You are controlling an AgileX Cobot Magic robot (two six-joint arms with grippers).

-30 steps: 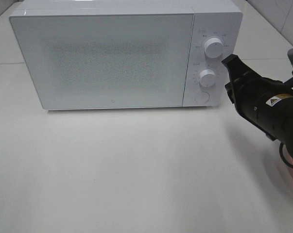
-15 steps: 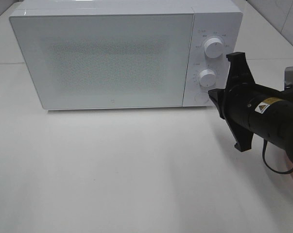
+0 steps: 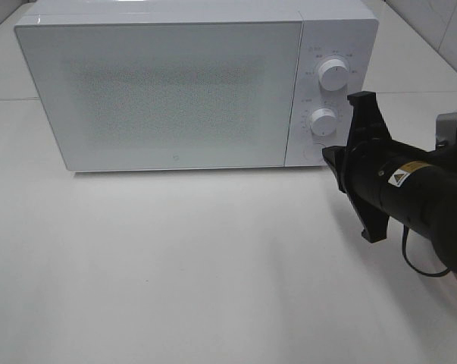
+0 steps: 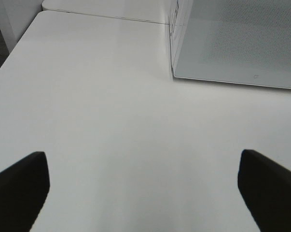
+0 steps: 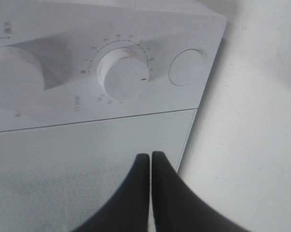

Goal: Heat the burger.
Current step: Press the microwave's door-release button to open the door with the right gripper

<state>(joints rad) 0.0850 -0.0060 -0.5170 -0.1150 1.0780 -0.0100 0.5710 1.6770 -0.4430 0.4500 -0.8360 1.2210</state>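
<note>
I am clenching my right jaws empty near the lower dial of the microwave, frame right; left jaws released. The burger is not showing, probably inside. Next is needing a precise dial turn.

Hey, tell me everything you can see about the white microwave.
The white boxy microwave stands upright on the white table, door shut, its frosted window speckled grey. Its control panel carries two white round dials, stacked, with a round button beneath. The shut black right gripper hangs near that lower corner; contact cannot be told.
</note>
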